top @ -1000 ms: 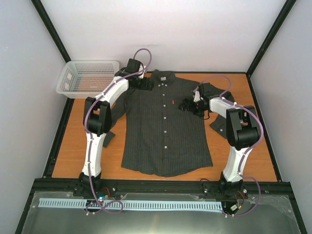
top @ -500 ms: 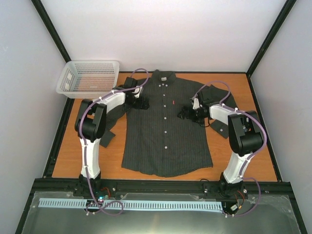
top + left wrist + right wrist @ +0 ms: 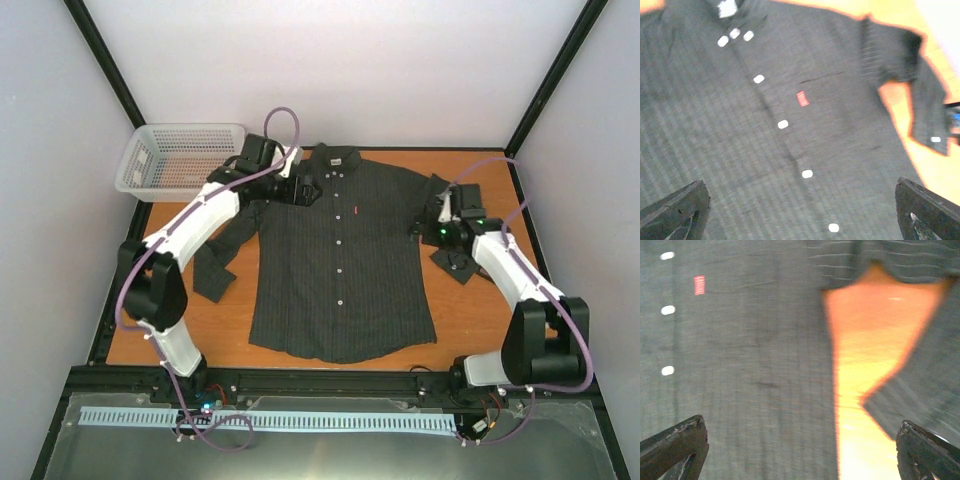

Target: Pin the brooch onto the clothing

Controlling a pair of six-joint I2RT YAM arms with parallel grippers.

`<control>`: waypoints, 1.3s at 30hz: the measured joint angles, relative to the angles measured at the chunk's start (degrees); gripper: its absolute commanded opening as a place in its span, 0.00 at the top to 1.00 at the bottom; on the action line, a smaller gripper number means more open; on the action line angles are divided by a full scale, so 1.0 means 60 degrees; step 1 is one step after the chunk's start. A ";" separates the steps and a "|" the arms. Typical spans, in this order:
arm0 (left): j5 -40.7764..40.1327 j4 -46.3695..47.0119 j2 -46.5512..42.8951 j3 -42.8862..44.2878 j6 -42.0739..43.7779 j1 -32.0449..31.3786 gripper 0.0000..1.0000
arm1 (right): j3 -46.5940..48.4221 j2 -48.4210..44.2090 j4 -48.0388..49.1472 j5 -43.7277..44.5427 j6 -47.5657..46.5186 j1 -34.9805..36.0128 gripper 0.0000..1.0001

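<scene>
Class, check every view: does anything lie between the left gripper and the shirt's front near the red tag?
Nothing visible does. The left gripper, fingers open, looks onto bare shirt around the red tag. No brooch shows in any view.

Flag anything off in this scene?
No brooch shows in any view; the left gripper and right gripper are open and empty. The shirt lies flat and buttoned; its sleeves lie folded, not spread.
</scene>
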 measured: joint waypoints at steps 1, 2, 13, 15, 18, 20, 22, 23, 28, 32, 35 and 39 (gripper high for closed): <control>0.0189 0.0044 -0.0302 -0.0007 0.0000 -0.0055 0.00 | -0.0127 -0.0226 -0.0109 0.0215 0.0000 -0.0280 0.00; 0.0361 0.0120 -0.0616 -0.0022 0.0000 -0.0091 0.00 | -0.0291 -0.0459 -0.0219 0.0423 0.0007 -0.0630 0.00; 0.0980 0.1231 -0.2714 -0.2091 0.0091 -0.0095 0.00 | -0.0885 -0.0765 -0.0772 0.1096 0.0321 -0.2375 0.00; 0.1137 0.1231 -0.2725 -0.2328 0.0091 -0.0095 0.00 | -0.0867 -0.0484 -0.0885 0.1271 0.0324 -0.2422 0.00; 0.1253 0.1271 -0.2779 -0.2357 0.0087 -0.0095 0.00 | -0.0863 -0.0372 -0.0896 0.1574 0.0299 -0.2586 0.02; 0.1348 0.1333 -0.2863 -0.2357 0.0087 -0.0095 0.00 | -0.0769 -0.0237 -0.0878 0.1730 0.0197 -0.2696 0.02; 0.1432 0.1399 -0.2940 -0.2357 0.0087 -0.0095 0.00 | -0.0466 0.0135 -0.0907 0.1883 0.0055 -0.2645 0.02; 0.1461 0.1424 -0.2947 -0.2357 0.0087 -0.0095 0.00 | -0.0244 0.0401 -0.0940 0.2076 -0.0058 -0.2488 0.02; 0.1563 0.1457 -0.2936 -0.2357 0.0087 -0.0095 0.00 | 0.0568 0.1348 -0.1013 0.2554 -0.0514 -0.1552 0.06; 0.1548 0.1457 -0.2914 -0.2357 0.0087 -0.0095 0.00 | 0.0969 0.1745 -0.1257 0.2688 -0.0809 -0.1512 0.13; 0.1490 0.1457 -0.2852 -0.2357 0.0087 -0.0095 0.00 | 0.1107 0.2058 -0.1402 0.2619 -0.0871 -0.1384 0.17; 0.1384 0.1457 -0.2747 -0.2357 0.0091 -0.0095 0.00 | 0.1104 0.2656 -0.1654 0.2470 -0.0838 -0.0911 0.24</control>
